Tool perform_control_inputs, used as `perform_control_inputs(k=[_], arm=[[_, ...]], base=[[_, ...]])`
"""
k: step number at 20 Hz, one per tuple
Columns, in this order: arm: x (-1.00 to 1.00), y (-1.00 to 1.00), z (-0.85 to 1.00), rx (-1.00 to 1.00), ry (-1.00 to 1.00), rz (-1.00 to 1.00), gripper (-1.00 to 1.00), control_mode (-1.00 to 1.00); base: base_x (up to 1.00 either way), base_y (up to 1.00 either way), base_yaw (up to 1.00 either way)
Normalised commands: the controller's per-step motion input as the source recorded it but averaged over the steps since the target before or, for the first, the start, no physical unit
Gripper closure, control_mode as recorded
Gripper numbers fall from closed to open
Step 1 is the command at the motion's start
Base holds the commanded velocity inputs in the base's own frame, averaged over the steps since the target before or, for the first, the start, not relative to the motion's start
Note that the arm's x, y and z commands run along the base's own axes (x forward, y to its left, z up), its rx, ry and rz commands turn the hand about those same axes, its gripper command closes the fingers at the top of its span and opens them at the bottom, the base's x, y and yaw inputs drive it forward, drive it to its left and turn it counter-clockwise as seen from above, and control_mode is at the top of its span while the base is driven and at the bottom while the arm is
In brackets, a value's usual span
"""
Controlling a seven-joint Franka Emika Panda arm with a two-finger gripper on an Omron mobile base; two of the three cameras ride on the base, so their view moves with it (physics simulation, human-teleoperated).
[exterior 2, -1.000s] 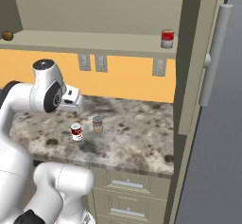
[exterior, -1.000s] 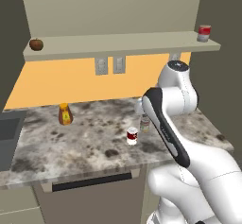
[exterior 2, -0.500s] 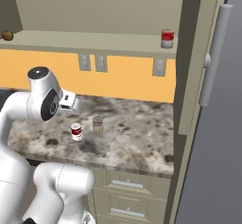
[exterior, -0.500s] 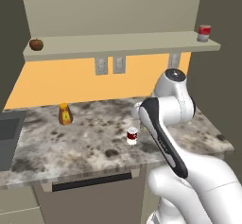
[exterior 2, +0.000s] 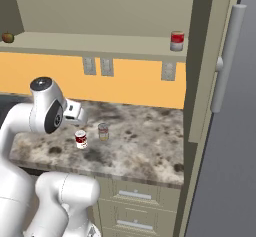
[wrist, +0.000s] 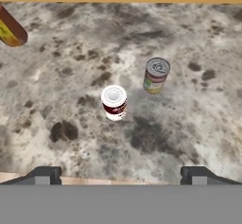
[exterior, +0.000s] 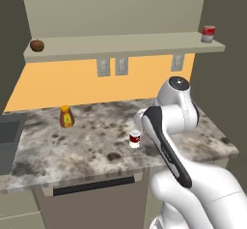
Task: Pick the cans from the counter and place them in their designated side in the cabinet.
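Observation:
Two cans stand upright on the speckled counter [wrist: 56,100]. The dark red-over-white can [wrist: 114,102] is the closer one, also visible from the base [exterior: 135,138] [exterior 2: 80,139]. The silver-grey can with the green-and-orange label [wrist: 156,75] [exterior 2: 103,131] stands a little beyond it to the right. My gripper [wrist: 120,176] hovers above the counter's front part, open, with both cans ahead of its wide-apart fingertips and nothing between them. The right end of the cabinet's shelf board [exterior: 188,40] [exterior 2: 150,43] is high above the cans.
A brighter red-and-grey can [exterior: 208,34] [exterior 2: 176,40] stands at the right end of the shelf, and an apple [exterior: 36,45] at its left end. An orange bottle [exterior: 66,117] [wrist: 12,29] stands on the counter's left. A tall cabinet side [exterior 2: 200,81] bounds the right.
The arm has sunk slightly and the hand has dropped a little toward the counter. Both cans stand where they were.

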Motion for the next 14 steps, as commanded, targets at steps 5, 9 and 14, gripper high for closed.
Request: perform_control_inputs(k=[5,9,14], arm=[[0.0,0.01,-0.12,0.0,-0.02,0.0,-1.0,-1.0],[0.0,0.05,-0.1,0.01,0.0,0.0,-1.0,-1.0],[0.06,0.08,-0.06,0.01,0.0,0.0,-1.0,-1.0]], base=[[0.0,0.0,0.0],[0.0,0.0,0.0],[0.0,0.0,0.0]])
